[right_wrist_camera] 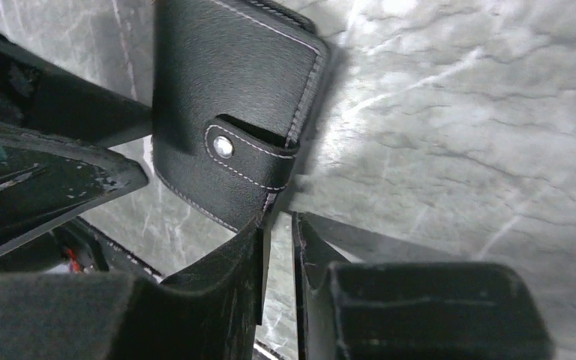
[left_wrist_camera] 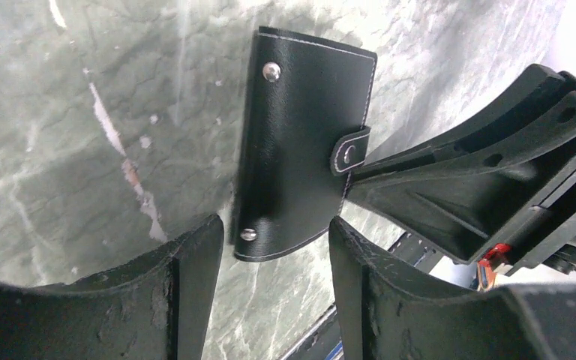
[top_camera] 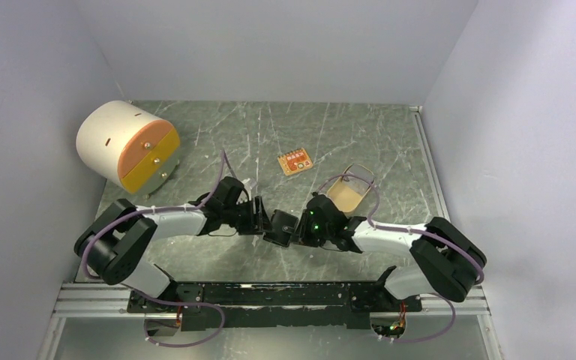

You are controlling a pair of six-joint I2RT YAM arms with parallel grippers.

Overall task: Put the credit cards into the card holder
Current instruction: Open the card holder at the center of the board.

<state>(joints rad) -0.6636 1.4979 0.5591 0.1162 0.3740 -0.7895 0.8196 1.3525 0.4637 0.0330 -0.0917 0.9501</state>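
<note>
The closed wallet [left_wrist_camera: 300, 142] lies on the tabletop [left_wrist_camera: 60, 150], right fingers [right_wrist_camera: 232, 300] closing narrow beside its snap-tab edge, left fingers [left_wrist_camera: 187, 300] spread wide around it, probably to grip it for opening.

Card holder [left_wrist_camera: 300, 142]: black grained leather-look cover, low sheen, pale stitching along edges. Snaps [left_wrist_camera: 271, 71]: bright polished metal. Left pincer fingers [left_wrist_camera: 195, 270]: matt black plastic, scuffed, rough at edges. Counter [left_wrist_camera: 60, 150]: green-grey marbled stone-look, smooth, glossy, pale scratches.
</note>
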